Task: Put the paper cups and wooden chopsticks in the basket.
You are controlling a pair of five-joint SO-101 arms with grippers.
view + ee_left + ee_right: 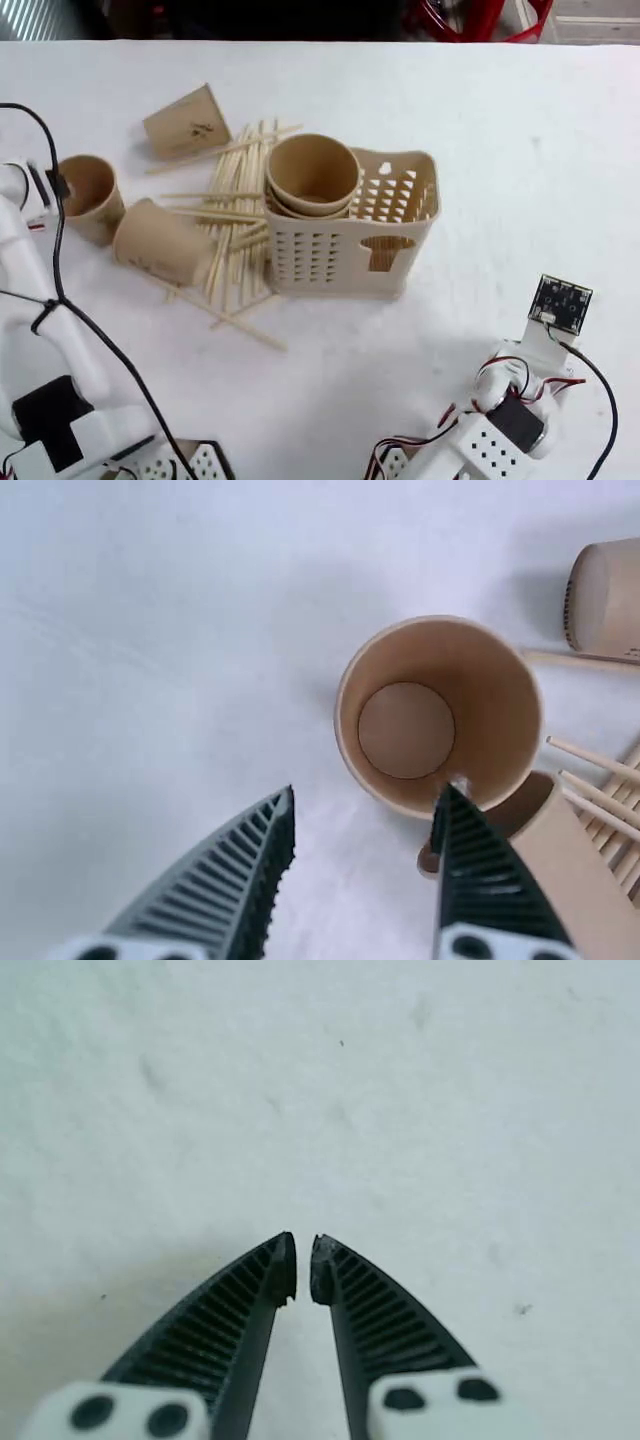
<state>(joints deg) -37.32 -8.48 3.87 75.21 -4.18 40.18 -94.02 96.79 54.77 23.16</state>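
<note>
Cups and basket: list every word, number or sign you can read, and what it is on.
Far lying cup: dark print on its side, too small to read.
Near lying cup: faint dark marks, too small to read.
Basket: none.

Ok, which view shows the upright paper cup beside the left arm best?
The left wrist view: the upright cup is close, rim and inside bottom plain. The high view shows it beside a lying cup, a cable crossing its edge. The right wrist view faces the table.
</note>
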